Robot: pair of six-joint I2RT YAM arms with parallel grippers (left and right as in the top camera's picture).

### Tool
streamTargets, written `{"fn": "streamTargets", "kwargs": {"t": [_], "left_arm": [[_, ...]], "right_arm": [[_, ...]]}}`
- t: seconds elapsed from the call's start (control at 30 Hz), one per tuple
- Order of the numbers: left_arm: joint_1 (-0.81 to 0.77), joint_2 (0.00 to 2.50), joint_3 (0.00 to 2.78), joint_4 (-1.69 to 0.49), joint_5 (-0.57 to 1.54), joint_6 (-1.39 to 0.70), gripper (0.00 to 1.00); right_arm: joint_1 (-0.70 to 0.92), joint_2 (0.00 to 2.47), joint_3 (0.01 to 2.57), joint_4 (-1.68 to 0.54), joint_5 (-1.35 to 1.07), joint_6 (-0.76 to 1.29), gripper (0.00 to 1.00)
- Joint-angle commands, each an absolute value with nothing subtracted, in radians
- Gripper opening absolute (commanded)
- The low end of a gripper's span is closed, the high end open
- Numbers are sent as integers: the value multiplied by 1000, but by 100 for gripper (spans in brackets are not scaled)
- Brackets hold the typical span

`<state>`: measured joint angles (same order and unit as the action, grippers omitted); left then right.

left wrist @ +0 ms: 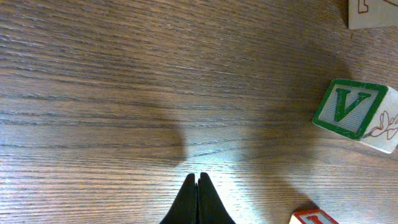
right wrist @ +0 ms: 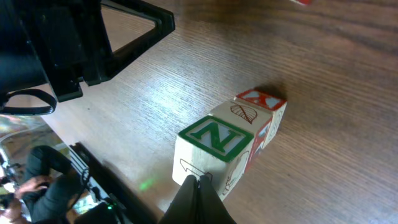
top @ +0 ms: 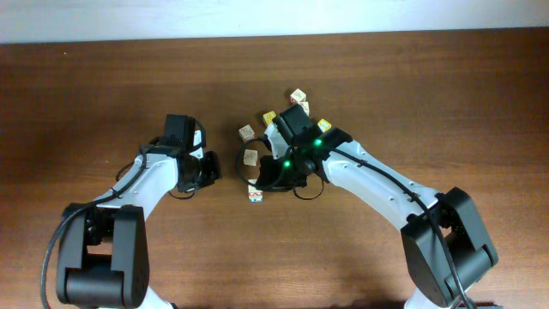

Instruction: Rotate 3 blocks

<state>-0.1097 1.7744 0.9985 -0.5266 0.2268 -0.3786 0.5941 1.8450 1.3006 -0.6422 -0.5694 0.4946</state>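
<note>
The desk [top: 103, 86] is dark brown wood with a strong grain and fills the overhead view. A pale wall [top: 257, 17] shows as a strip along its far edge. Soft glare lies on the grain in both wrist views.

The blocks [top: 269, 117] are small cream cubes in a loose cluster at mid-desk, around and just beyond the right arm's wrist; about seven show from above. In the right wrist view, the N block [right wrist: 214, 140] has a green-framed side with a green N and line drawings on its cream sides. It sits on top of a red block [right wrist: 261, 99], whose side is edged in red. In the left wrist view, the V block [left wrist: 348, 107] has a green frame, a green V and a red line drawing on the next face. It stands apart from two blocks cut off by the frame, a cream one at the top right and a red-edged one at the bottom.

The left gripper [left wrist: 197, 180] is pressed together and holds nothing, over bare wood well apart from the V block. The right gripper [right wrist: 200, 182] is also pressed together and empty, its tips just before the N block's near face; whether they touch I cannot tell. There the left arm [right wrist: 74, 43] looms at upper left, and the desk's edge runs along the lower left. From above, wide bare wood lies on either side of the cluster.
</note>
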Motion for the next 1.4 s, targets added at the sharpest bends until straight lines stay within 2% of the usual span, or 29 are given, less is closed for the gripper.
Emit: {"fn": "streamTargets", "kwargs": {"t": [0.0, 0.63, 0.83, 0.9, 1.0, 1.07, 1.1, 1.17, 1.2, 1.23, 1.3, 1.37], "left_arm": [[-106, 1760, 1003, -524, 215, -373, 0], [-89, 1742, 1027, -537, 183, -328, 0], [-77, 1559, 1127, -585, 190, -92, 2], [-77, 1466, 1157, -599, 186, -16, 13], [-77, 1300, 1168, -595, 165, 28, 40], [-77, 1202, 1168, -601, 128, 28, 70], [-77, 1167, 1168, -607, 117, 28, 99], [-77, 1101, 1168, -627, 104, 28, 99], [-77, 1085, 1168, -629, 104, 28, 99], [-77, 1071, 1168, -630, 104, 28, 99], [-78, 1049, 1168, -630, 107, 28, 99], [-78, 1047, 1168, -630, 107, 28, 99]], "right_arm": [[604, 1872, 1324, -651, -511, 451, 4], [597, 1842, 1471, -761, -507, 351, 5], [535, 1726, 1537, -881, -412, 262, 6], [506, 1669, 1539, -912, -398, 247, 10], [455, 1549, 1539, -974, -292, 239, 15], [431, 1472, 1539, -1013, -202, 239, 30], [419, 1422, 1539, -1039, -152, 240, 35], [402, 1331, 1539, -1088, -65, 240, 51], [397, 1299, 1539, -1106, -36, 240, 53], [394, 1258, 1539, -1129, 4, 240, 59], [391, 1156, 1539, -1181, 79, 240, 98], [391, 1084, 1539, -1204, 93, 240, 99]]}}
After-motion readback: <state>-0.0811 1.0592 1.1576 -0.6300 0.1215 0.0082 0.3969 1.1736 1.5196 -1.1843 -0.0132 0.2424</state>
